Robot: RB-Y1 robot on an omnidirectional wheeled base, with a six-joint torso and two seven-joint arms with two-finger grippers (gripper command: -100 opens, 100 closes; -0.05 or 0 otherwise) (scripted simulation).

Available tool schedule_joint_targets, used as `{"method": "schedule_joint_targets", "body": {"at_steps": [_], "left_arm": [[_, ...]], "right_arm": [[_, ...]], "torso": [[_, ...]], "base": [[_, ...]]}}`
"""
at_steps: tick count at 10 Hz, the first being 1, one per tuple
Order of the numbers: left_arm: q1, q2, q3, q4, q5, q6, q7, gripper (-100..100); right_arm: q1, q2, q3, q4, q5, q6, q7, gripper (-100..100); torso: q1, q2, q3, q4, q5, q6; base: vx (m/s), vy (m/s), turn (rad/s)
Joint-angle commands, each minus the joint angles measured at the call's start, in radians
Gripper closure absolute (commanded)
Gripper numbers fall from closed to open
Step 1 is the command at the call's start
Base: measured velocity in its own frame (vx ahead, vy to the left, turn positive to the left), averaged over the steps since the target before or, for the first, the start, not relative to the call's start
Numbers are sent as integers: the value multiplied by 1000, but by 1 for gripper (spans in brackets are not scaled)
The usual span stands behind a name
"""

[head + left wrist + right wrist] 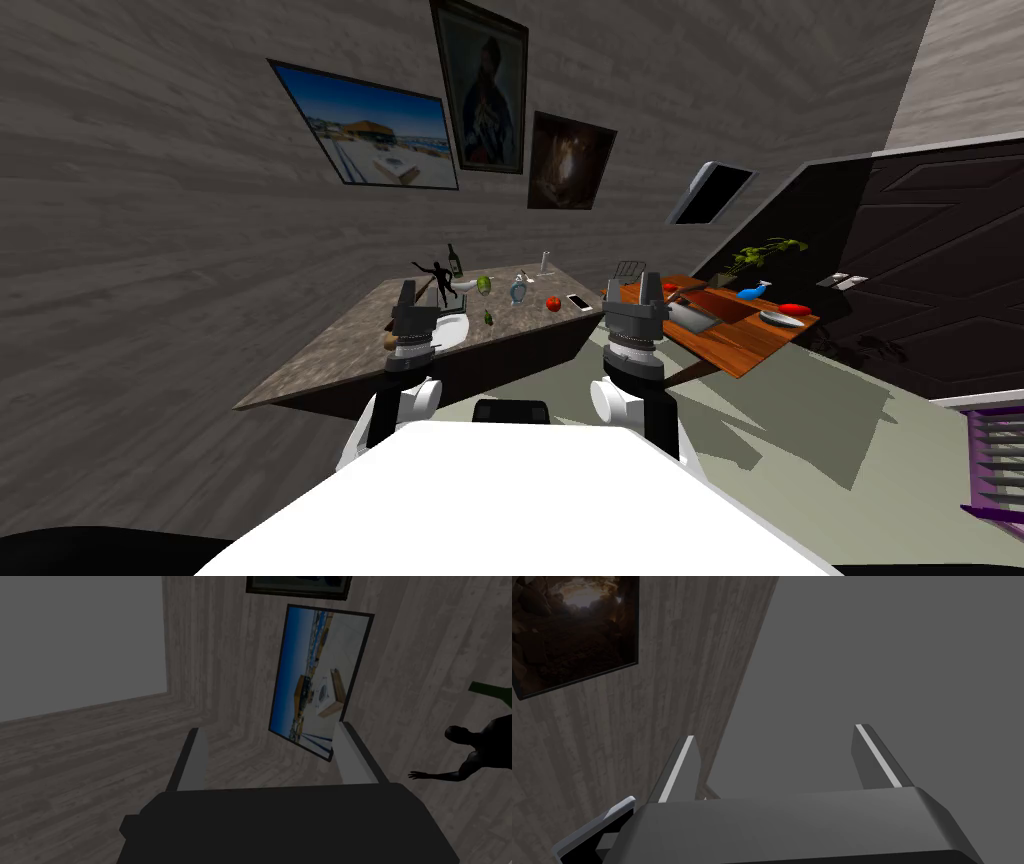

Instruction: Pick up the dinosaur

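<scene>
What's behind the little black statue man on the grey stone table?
A dark green bottle stands close behind the black human figure, then the grey plank wall. The figure covers anything low between them.

Grey wood-grain wall [150, 250], mottled brown table [330, 350], black figurine [437, 272], dark green bottle [454, 260], red fruit [553, 303], orange-brown table [745, 350] on the right.

Past the left tool [407, 288], a grey stone tabletop [330, 360] carries a black human figurine [437, 272], a dark green bottle [454, 260], a light blue alarm clock, a round red fruit [553, 304] and a white phone [579, 301]. Beyond the right tool [634, 283], a wooden tabletop [745, 348] holds a potted plant [762, 254] and a grey plate [781, 318]. On the wall above hang a seaside picture [372, 128], a portrait [482, 88] and a dark brown picture [570, 162].
</scene>
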Motion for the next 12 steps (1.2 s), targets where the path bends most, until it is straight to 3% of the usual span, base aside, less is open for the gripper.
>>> {"method": "schedule_joint_targets", "body": {"at_steps": [1, 7, 12], "left_arm": [[-3, 45, 7, -1, 1, 37, 14, -100], [-18, 143, 44, -3, 4, 185, 83, -100], [-25, 183, 66, -5, 4, 294, 123, -100]], "right_arm": [[0, 0, 0, 0, 0, 0, 0, 0], [0, 0, 0, 0, 0, 0, 0, 0], [0, 0, 0, 0, 0, 0, 0, 0]], "torso": [[0, 0, 0, 0, 0, 0], [3, 1, 1, 0, 1, 0], [4, 1, 1, 0, 1, 0]], "base": [[-3, 26, -124], [-26, 62, -155], [-25, 56, -113]]}}
